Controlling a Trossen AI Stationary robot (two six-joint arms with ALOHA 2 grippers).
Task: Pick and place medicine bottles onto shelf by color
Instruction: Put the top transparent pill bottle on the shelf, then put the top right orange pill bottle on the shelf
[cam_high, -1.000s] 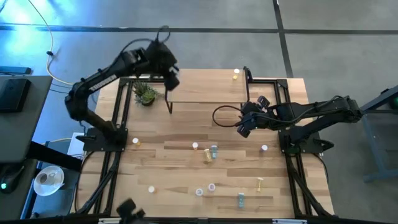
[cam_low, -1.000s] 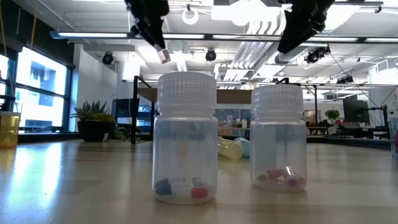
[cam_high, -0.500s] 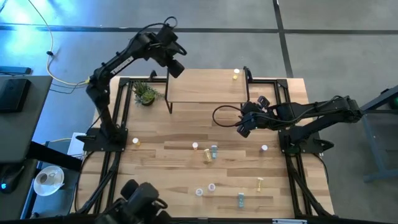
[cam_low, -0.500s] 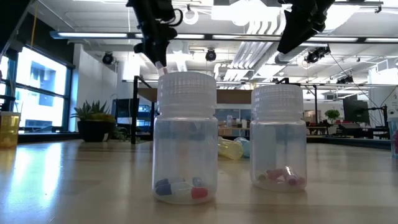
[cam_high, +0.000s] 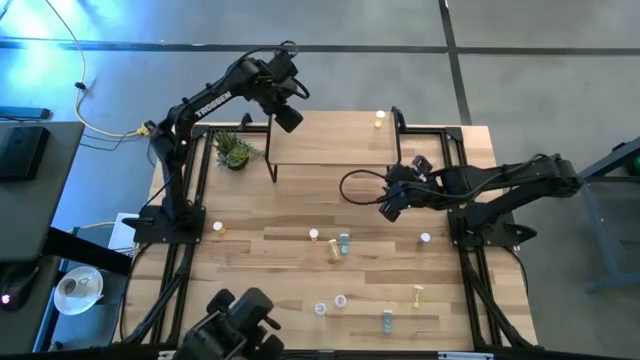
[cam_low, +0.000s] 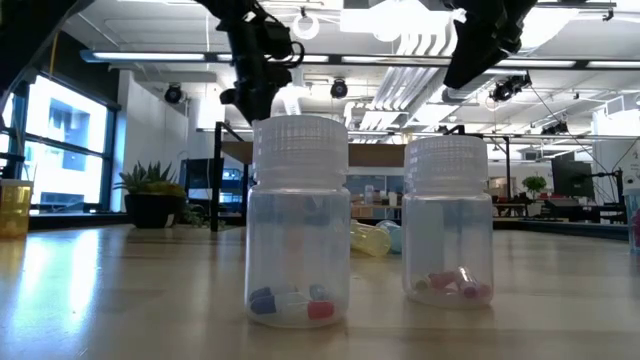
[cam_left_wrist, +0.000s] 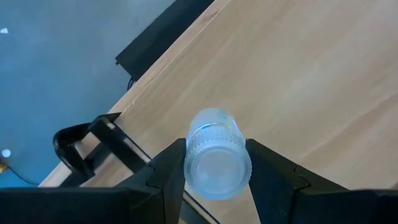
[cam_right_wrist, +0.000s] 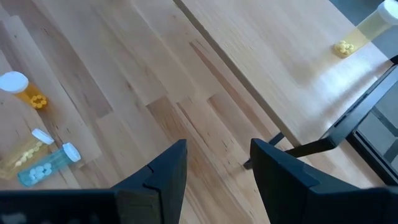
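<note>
My left gripper (cam_high: 288, 119) hangs over the left far corner of the shelf (cam_high: 335, 140), shut on a clear white medicine bottle (cam_left_wrist: 214, 149) above the board (cam_left_wrist: 298, 81). In the low view a foreground bottle's cap hides the held bottle. A yellow bottle (cam_high: 379, 122) stands on the shelf's right far corner. Several more bottles lie or stand on the table, among them a white one (cam_high: 314, 235) and a teal one (cam_high: 344, 240). My right gripper (cam_high: 392, 206) waits open above the table, right of the shelf's near edge, nothing between its fingers (cam_right_wrist: 168, 171). My left gripper pinches the bottle's ribbed cap end (cam_left_wrist: 193, 167) between its two fingers, one on each side. The fingers come from above, slanting steeply down. The bottle hangs clear of the board with its body pointing down along the fingers.
A small potted plant (cam_high: 234, 150) stands on the table left of the shelf. Two clear bottles (cam_low: 298, 220) (cam_low: 448, 220) stand close before the low camera. Orange (cam_right_wrist: 22, 87), yellow (cam_right_wrist: 22, 155) and teal (cam_right_wrist: 50, 165) bottles lie near the table's middle.
My left gripper has sunk toward the shelf's left far corner with the bottle and has tipped more steeply down, still shut on it.
</note>
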